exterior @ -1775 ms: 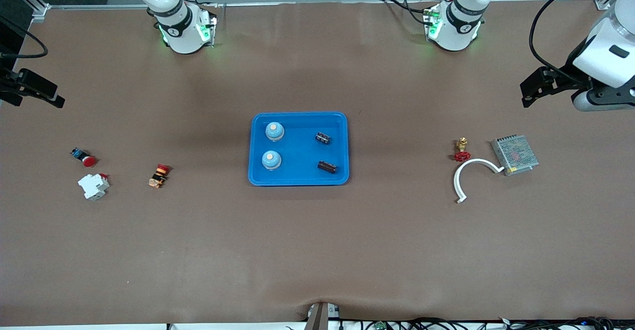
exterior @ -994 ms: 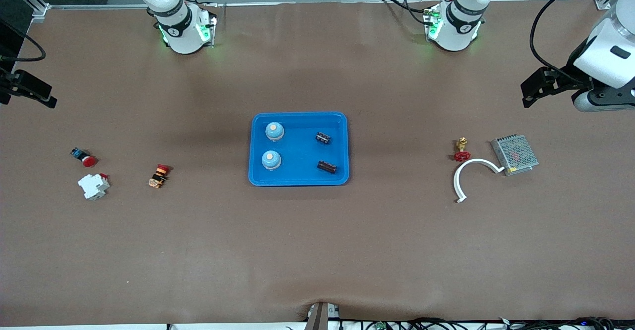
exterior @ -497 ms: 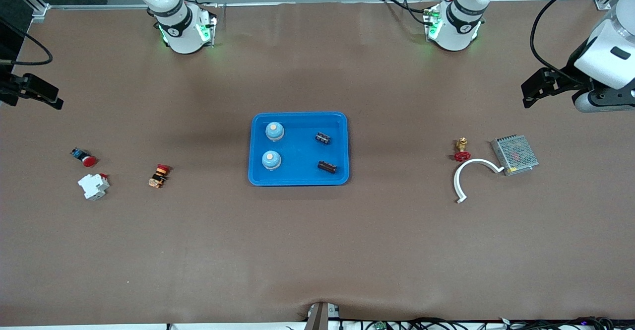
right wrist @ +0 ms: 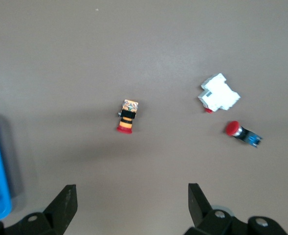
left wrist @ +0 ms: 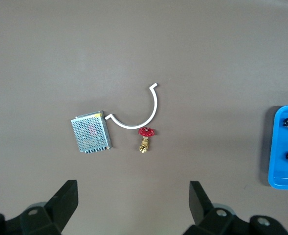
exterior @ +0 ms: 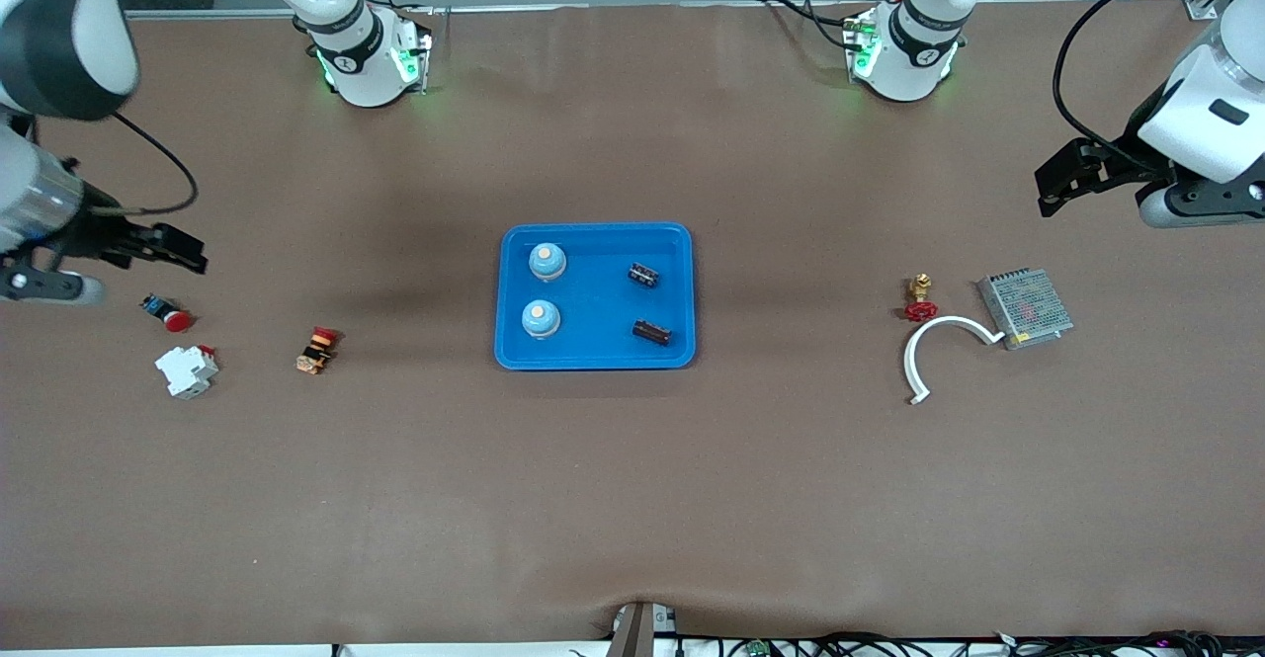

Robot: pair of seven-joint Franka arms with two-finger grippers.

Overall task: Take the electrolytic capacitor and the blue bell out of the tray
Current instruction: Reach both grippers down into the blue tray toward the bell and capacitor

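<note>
a: checking layout. the tray (exterior: 594, 296) is sitting mid-table, between the two arms' ends. two bells are standing in its half toward the right arm's end, bell one (exterior: 547, 261) farther from the front camera, bell two (exterior: 541, 318) nearer. two capacitors are lying in the half toward the left arm's end, cap one (exterior: 644, 275) farther, cap two (exterior: 651, 332) nearer.

b: grippers?

a: right gripper (exterior: 168, 249) is hanging over the table near the red button (exterior: 170, 318), jaws wide, gripping nothing. left gripper (exterior: 1072, 175) is hanging over the table above the mesh box (exterior: 1025, 307), also wide and empty. both are well apart from the tray.

b: so which arm is taking what?

a: judging by sides, the bells are lying closer to the right gripper and the caps closer to the left one. each is needing to travel inward along the table toward the tray.

b: cap axis?

a: both caps are lying flat and slightly slanted, so i'm guessing the left jaws are needing to close across the short width.
</note>
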